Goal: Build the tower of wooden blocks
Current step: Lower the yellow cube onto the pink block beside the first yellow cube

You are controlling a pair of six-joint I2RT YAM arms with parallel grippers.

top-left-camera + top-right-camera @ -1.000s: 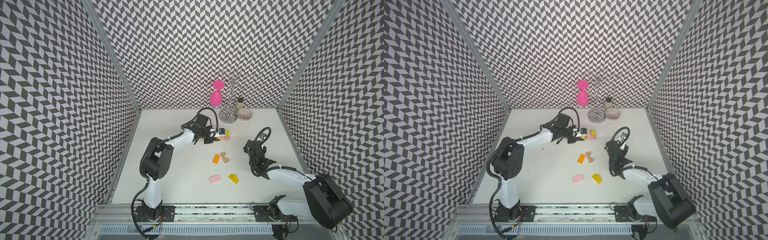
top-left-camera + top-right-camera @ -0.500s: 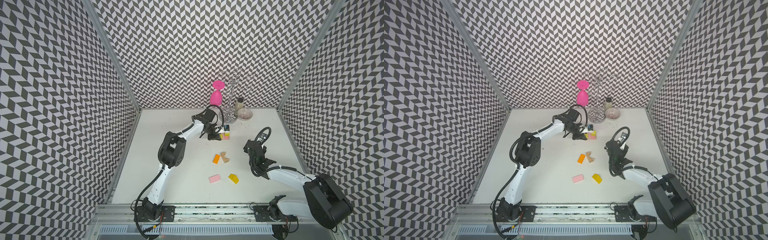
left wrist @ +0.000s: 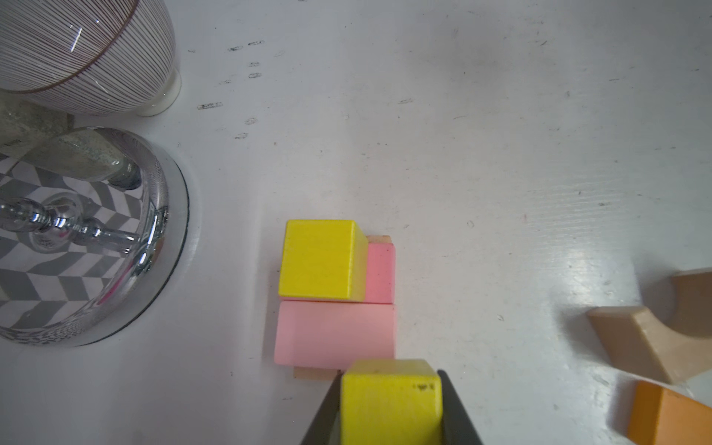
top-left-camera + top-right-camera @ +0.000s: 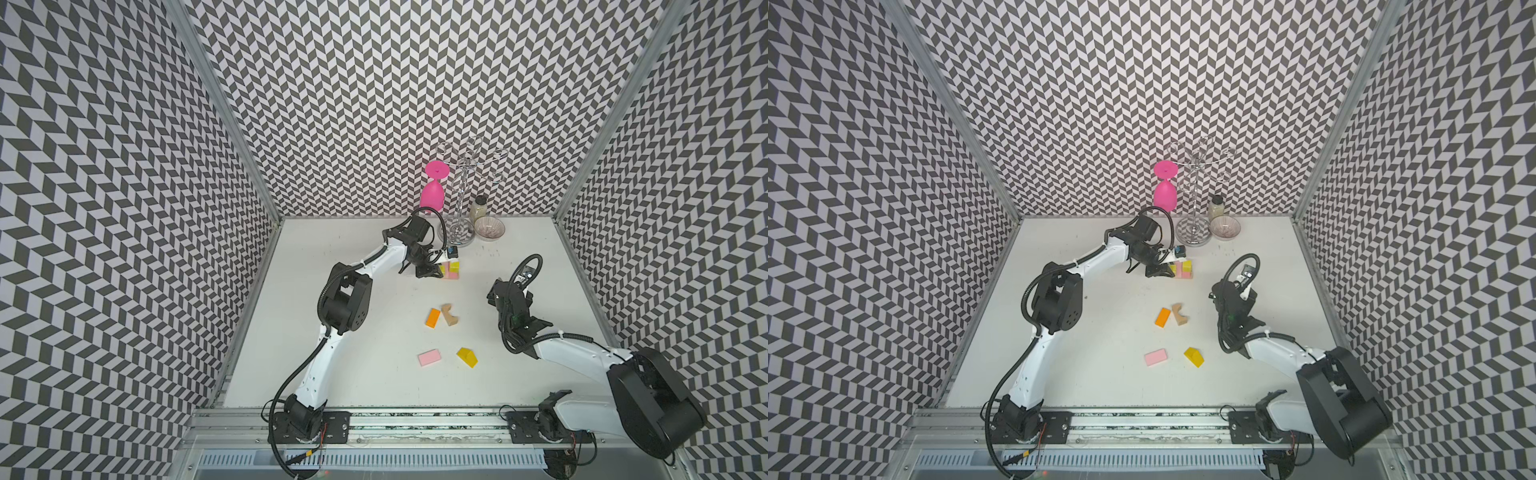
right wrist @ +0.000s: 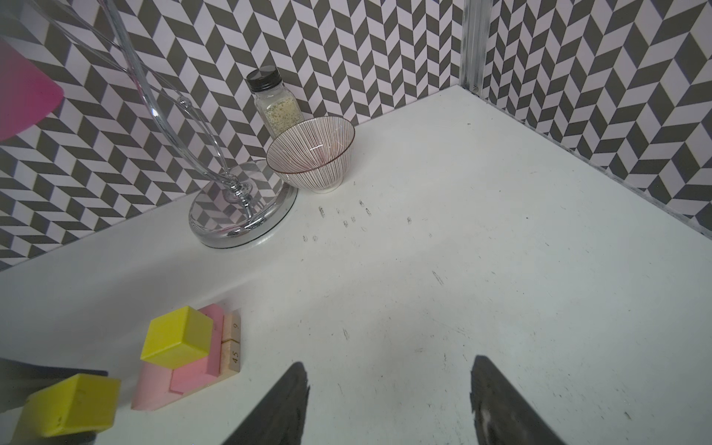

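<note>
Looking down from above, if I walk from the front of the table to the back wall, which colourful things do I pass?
Pale pink wooden bar → orange wooden bar → small stack of pink and yellow wooden blocks → upside-down magenta goblet.

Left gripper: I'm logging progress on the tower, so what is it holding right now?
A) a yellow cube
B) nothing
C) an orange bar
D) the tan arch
A: in the left wrist view the left gripper is shut on a yellow cube, while the orange bar and tan arch lie untouched.
</note>
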